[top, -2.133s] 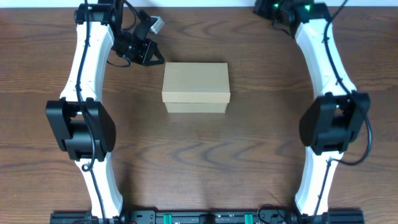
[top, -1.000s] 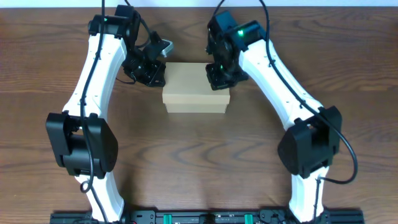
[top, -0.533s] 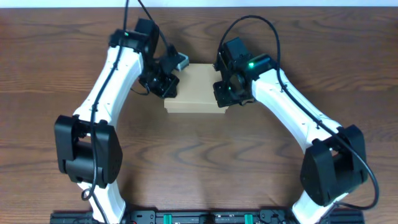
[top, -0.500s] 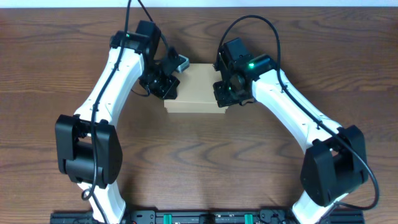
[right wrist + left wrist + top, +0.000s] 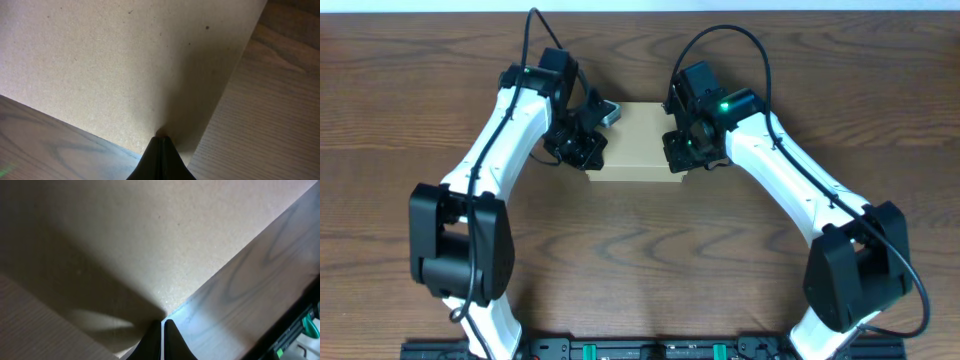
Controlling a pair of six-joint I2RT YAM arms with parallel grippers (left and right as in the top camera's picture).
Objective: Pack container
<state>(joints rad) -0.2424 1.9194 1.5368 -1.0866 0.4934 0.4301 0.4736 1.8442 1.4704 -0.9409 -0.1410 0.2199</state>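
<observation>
My plain tan cardboard box, lid shut, sits on the table near its middle. My left fingers and right fingers, each pressed together, have come in from the far side to its ends.

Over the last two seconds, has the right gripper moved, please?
Yes: the right gripper swung from the table's far edge to the container's right end.

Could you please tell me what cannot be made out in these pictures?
Container contents: all views, the closed lid hides them.
Left gripper: whether its shut tips touch the container; shadow in its wrist view, its own wrist overhead.
Right gripper: the same, shadowed at the tips.
Container's outline: wrist views, cut off by edges.
</observation>
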